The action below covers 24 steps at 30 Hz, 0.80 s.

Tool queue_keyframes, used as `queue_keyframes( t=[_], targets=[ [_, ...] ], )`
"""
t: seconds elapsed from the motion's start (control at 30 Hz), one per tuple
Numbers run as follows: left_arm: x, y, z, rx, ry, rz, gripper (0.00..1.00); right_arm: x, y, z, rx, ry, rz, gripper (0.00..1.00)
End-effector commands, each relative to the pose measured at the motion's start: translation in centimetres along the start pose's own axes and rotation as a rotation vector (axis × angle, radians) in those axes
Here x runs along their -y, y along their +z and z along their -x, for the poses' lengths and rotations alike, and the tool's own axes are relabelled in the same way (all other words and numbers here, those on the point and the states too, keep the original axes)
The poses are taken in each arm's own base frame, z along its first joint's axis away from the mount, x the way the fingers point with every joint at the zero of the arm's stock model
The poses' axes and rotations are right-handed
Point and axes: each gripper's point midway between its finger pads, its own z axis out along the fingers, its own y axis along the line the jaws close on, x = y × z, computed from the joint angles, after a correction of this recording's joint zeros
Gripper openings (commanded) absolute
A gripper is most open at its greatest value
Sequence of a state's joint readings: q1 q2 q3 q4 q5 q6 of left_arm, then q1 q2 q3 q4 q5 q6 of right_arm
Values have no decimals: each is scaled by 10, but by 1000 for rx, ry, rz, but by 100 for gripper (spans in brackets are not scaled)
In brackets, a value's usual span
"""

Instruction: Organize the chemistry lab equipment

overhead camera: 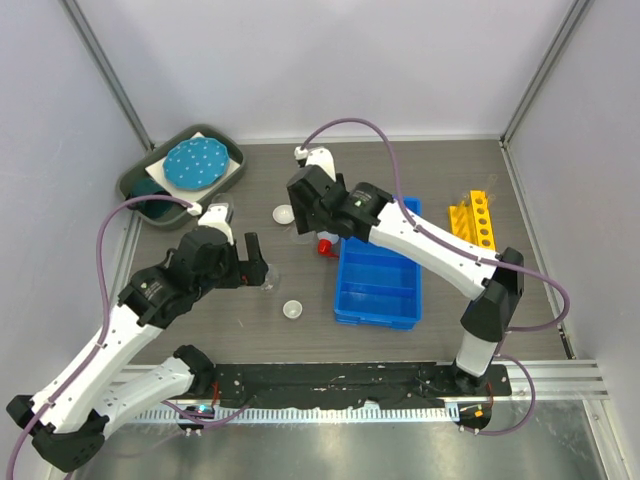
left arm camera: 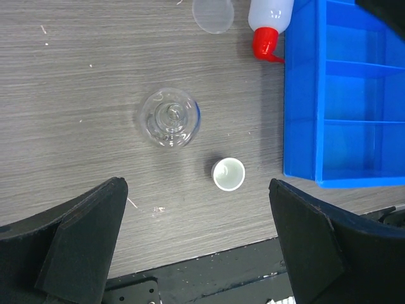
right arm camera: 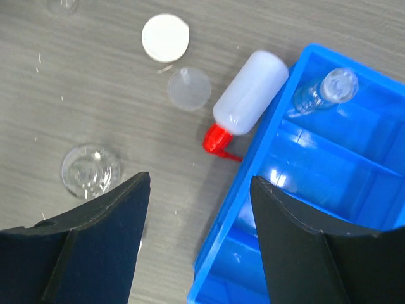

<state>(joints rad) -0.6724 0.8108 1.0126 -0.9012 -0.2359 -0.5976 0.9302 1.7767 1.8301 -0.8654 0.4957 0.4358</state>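
Observation:
My left gripper (left arm camera: 196,185) hangs open and empty over the table, just short of a small clear glass flask (left arm camera: 169,118) and a small white dish (left arm camera: 228,173). My right gripper (right arm camera: 200,180) is open too, with nothing between its fingers, above the left rim of the blue divided bin (right arm camera: 316,190). The translucent red-capped bottle (right arm camera: 250,94) lies on its side against that rim. Beside the bottle are a clear funnel (right arm camera: 189,88) and another white dish (right arm camera: 165,37). A glass flask (right arm camera: 326,88) lies in the bin's far compartment. The yellow holed rack (overhead camera: 472,220) stands to the right of the bin.
A dark green tray (overhead camera: 180,165) with a teal white-dotted disc sits at the back left. Grey walls close in the table on three sides. A black rail (overhead camera: 340,385) runs along the near edge by the arm bases.

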Motion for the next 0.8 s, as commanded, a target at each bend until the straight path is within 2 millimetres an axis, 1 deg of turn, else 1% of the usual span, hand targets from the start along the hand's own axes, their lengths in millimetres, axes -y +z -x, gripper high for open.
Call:
queue_keyframes(
  t=[0.0, 0.03, 0.07, 0.1, 0.13, 0.17, 0.2, 0.23, 0.27, 0.3, 0.33, 0.4, 0.43, 0.47, 0.5, 0.53, 0.57, 0.6, 0.63, 0.67, 0.7, 0.73, 0.77],
  targets=[
    [-7, 11, -5, 0, -29, 53, 98, -2, -17, -9, 20, -4, 4, 70],
    [-8, 18, -6, -9, -35, 73, 98, -1, -18, -15, 15, -11, -1, 70],
    [-10, 23, -8, -13, -42, 89, 97, -1, -22, -16, 21, -13, 0, 70],
    [-11, 28, -11, -23, -56, 110, 95, 0, -31, -13, 44, -11, 1, 70],
    [-13, 37, -13, -40, -56, 134, 95, 2, -33, -18, 41, -19, -7, 70],
    [-17, 42, -14, -41, -57, 169, 94, 4, -38, -19, 51, -19, -15, 70],
    [-18, 47, -15, -49, -69, 189, 90, 8, -46, -16, 67, -13, -15, 70],
    [-18, 52, -16, -52, -71, 202, 88, 9, -48, -24, 63, -24, -15, 70],
    [-18, 61, -20, -77, -67, 222, 87, 11, -51, -27, 62, -20, -13, 70],
    [-18, 66, -23, -89, -69, 227, 85, 11, -53, -28, 67, -19, -6, 70],
    [-15, 72, -23, -90, -78, 227, 84, 15, -58, -34, 67, -20, -5, 70],
    [-16, 85, -24, -96, -77, 253, 82, 18, -63, -40, 70, -13, 3, 70],
    [-17, 89, -24, -95, -80, 267, 82, 23, -66, -46, 67, -18, 0, 70],
    [-19, 95, -28, -110, -72, 289, 82, 25, -69, -49, 68, -16, 4, 70],
    [-21, 99, -26, -102, -70, 308, 81, 26, -71, -52, 68, -16, 6, 70],
    [-22, 102, -26, -103, -67, 320, 81, 30, -69, -60, 55, -26, 1, 70],
    [-24, 106, -28, -111, -60, 336, 80, 33, -75, -60, 64, -14, 8, 70],
    [-27, 113, -32, -125, -50, 362, 80, 35, -76, -63, 62, -9, 9, 70],
    [-27, 117, -34, -133, -48, 371, 79, 38, -76, -70, 54, -14, 9, 70],
    [-27, 121, -35, -135, -48, 374, 79, 41, -81, -70, 63, -5, 18, 70],
    [-25, 129, -38, -148, -46, 377, 78, 42, -82, -70, 67, 5, 21, 70],
    [-24, 132, -39, -153, -48, 377, 77, 44, -81, -76, 59, -3, 19, 70],
    [-23, 135, -40, -157, -50, 375, 77, 46, -82, -78, 59, -3, 20, 70]
  ],
)
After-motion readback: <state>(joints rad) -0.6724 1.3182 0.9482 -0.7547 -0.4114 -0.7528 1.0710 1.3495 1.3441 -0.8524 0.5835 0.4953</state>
